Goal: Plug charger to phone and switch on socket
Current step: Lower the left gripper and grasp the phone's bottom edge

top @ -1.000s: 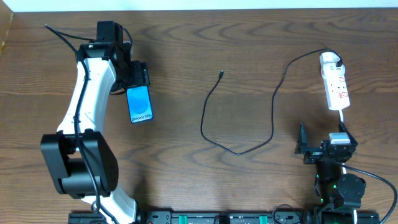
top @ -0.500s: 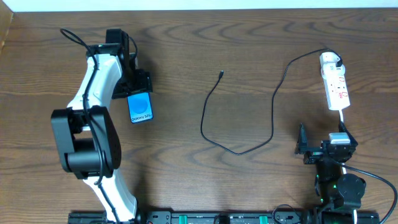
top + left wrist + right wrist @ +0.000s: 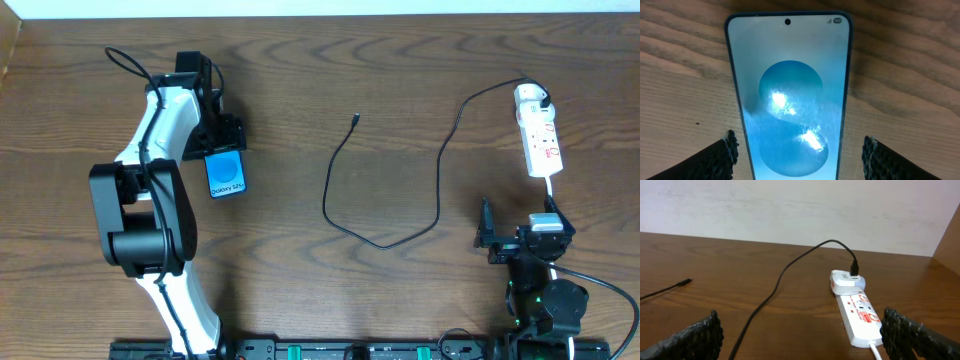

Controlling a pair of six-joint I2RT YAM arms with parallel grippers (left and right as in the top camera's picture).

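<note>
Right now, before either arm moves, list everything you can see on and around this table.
table: one, brown wood, under everything.
wall: one, white, behind the table.
phone: one, lit blue screen, face up on the left part of the table.
charger: one, thin black cable looping across the middle, plug tip lying free.
adapter: one, white, on the cable's other end, plugged into the strip's far end.
socket: one, white strip with red marks, far right.
left gripper: one, black fingers, open, straddling the phone without touching it.
right gripper: one, black fingers, open, facing the socket.
</note>
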